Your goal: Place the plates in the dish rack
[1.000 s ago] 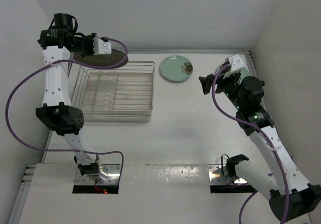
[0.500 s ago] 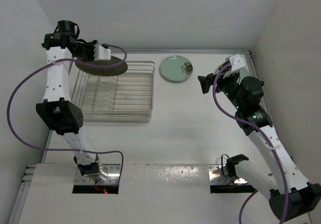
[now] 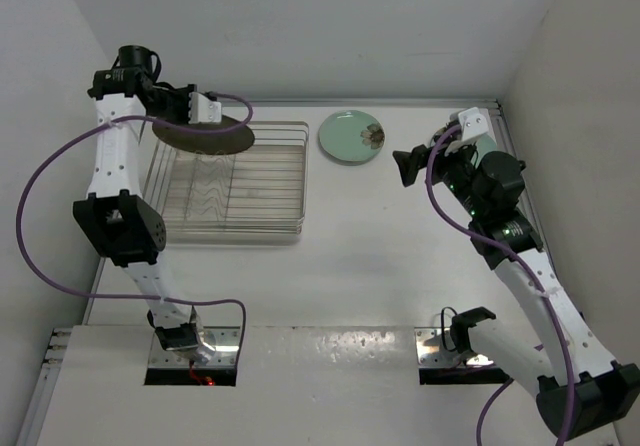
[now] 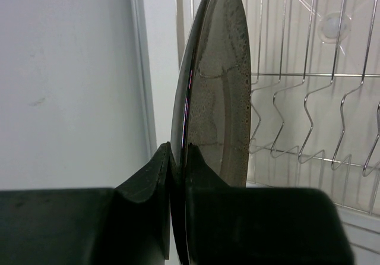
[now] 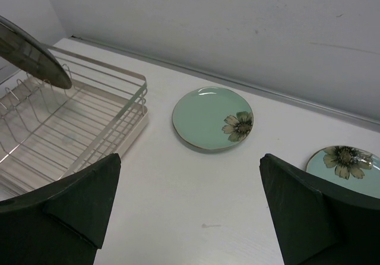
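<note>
My left gripper is shut on the rim of the dark brown plate. It holds the plate tilted on edge above the far left part of the dish rack. The brown plate and the rack also show in the right wrist view. One mint-green plate lies flat on the table right of the rack. A second mint-green plate lies further right and is hidden by the arm in the top view. My right gripper is open and empty, above the table short of the green plates.
White walls close off the table at the back, left and right. A raised strip runs along the back edge behind the green plates. The rack stands near the left wall.
My left gripper has brought the brown plate a little nearer and lower over the rack's far left corner. The right arm has hardly moved.
</note>
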